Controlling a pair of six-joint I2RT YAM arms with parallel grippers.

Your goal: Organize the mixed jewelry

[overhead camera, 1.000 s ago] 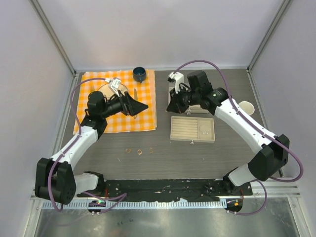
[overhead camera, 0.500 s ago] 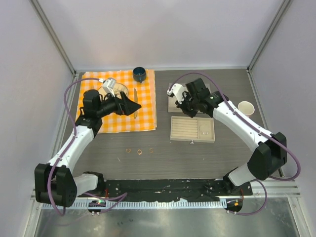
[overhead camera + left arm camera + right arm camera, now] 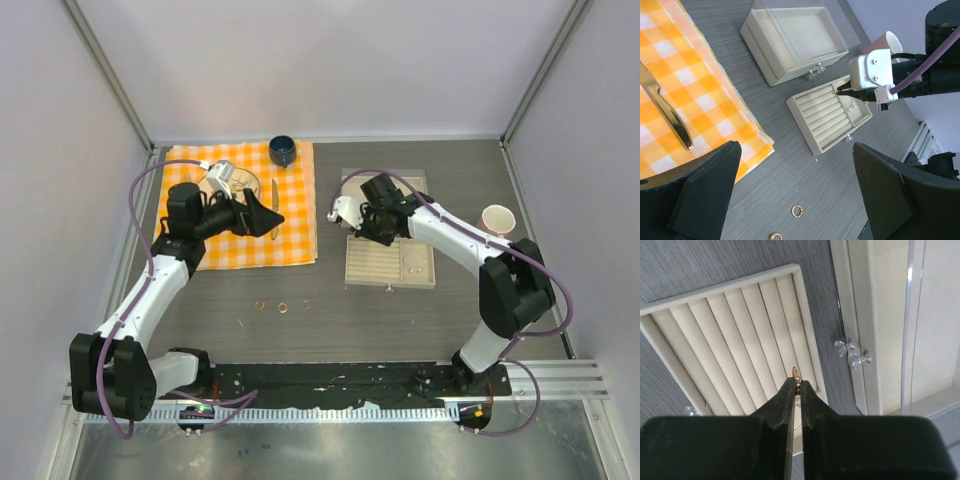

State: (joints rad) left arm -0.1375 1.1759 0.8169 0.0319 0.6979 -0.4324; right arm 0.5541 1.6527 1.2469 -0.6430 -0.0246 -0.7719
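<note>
My right gripper (image 3: 797, 382) is shut on a tiny gold ring (image 3: 796, 374) that pokes out at its tips. It hangs just over the ridged slots of the beige tray (image 3: 730, 335), near the edge facing the box; from above the gripper (image 3: 368, 236) is at the tray's (image 3: 390, 275) far side. Three small gold rings (image 3: 283, 307) lie in a row on the dark table, two of them (image 3: 797, 211) between my left fingers' view. My left gripper (image 3: 270, 215) is open and holds nothing, raised over the checkered cloth. A thin silver hoop (image 3: 413, 265) lies in the tray's right compartment.
An open beige box with a clear lid (image 3: 795, 40) stands behind the tray. The orange checkered cloth (image 3: 240, 250) carries a gold knife (image 3: 665, 112), a plate (image 3: 232, 180) and a blue cup (image 3: 281, 150). A paper cup (image 3: 497, 218) stands at the right.
My right gripper has come from over the box toward the near side, now above the ridged tray, still holding the ring. My left jaws have spread wider and that arm drew back slightly.
</note>
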